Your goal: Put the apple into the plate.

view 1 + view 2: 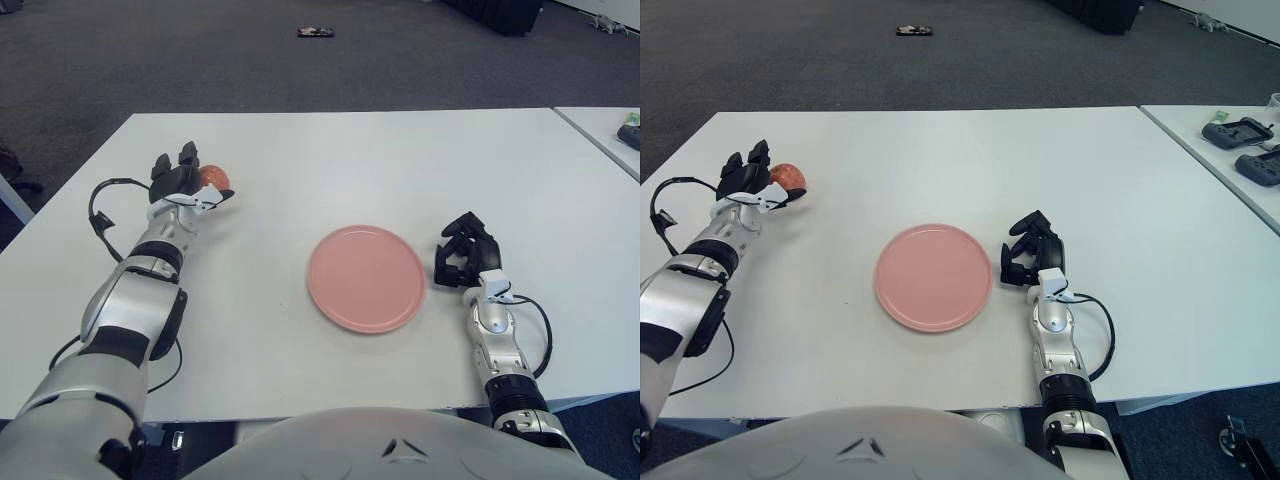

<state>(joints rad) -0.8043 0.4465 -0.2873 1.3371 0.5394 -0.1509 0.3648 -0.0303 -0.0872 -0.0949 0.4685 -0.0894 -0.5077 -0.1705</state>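
White surface [330, 160] carried a round pink plate [366, 277]; left hand [180, 182] was beside the red apple [213, 178], fingers loosely spread; right hand [465, 256] rested curled, empty.

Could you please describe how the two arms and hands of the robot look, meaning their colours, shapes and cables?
Both arms have silver-grey, rounded metal segments with black joint bands. The left hand and the right hand have chunky black fingers on white and silver wrist pieces. A thin black cable loops beside each forearm. No sleeves or markings are visible.
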